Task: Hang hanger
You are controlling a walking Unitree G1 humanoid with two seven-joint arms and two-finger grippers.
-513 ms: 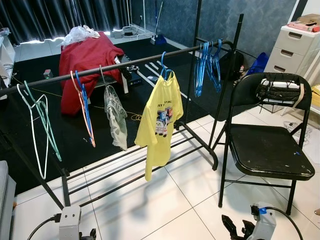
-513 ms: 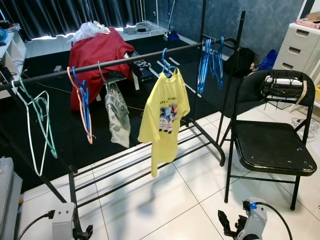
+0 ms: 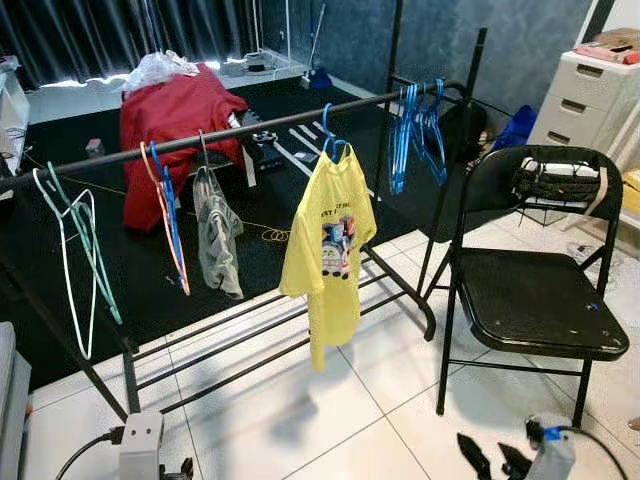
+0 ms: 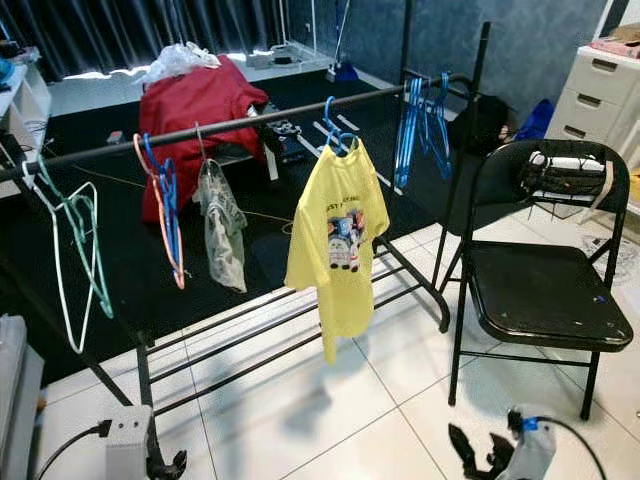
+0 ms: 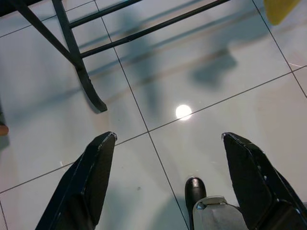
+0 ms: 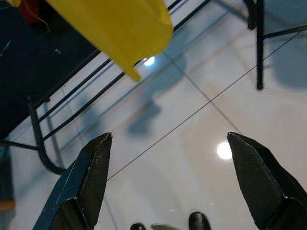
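While both my arms hang low over the white tile, my left gripper (image 5: 168, 143) and my right gripper (image 6: 170, 143) are spread wide, pinching nothing. Up at twelve o'clock, the blue hanger (image 3: 331, 140) is hooked over the black rail (image 3: 250, 128), yellow T-shirt (image 3: 330, 250) draped straight down from it, shoulders angled slightly across the rail. Black folding chair (image 3: 540, 290) at two o'clock.

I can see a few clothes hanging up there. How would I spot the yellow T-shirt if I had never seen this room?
Find the long black clothes rail that crosses the room beside the black folding chair. Near its middle, on a blue hanger, hangs the yellow T-shirt. It is the only bright yellow garment, with a cartoon print on the chest; the grey garment beside it is smaller and dull.
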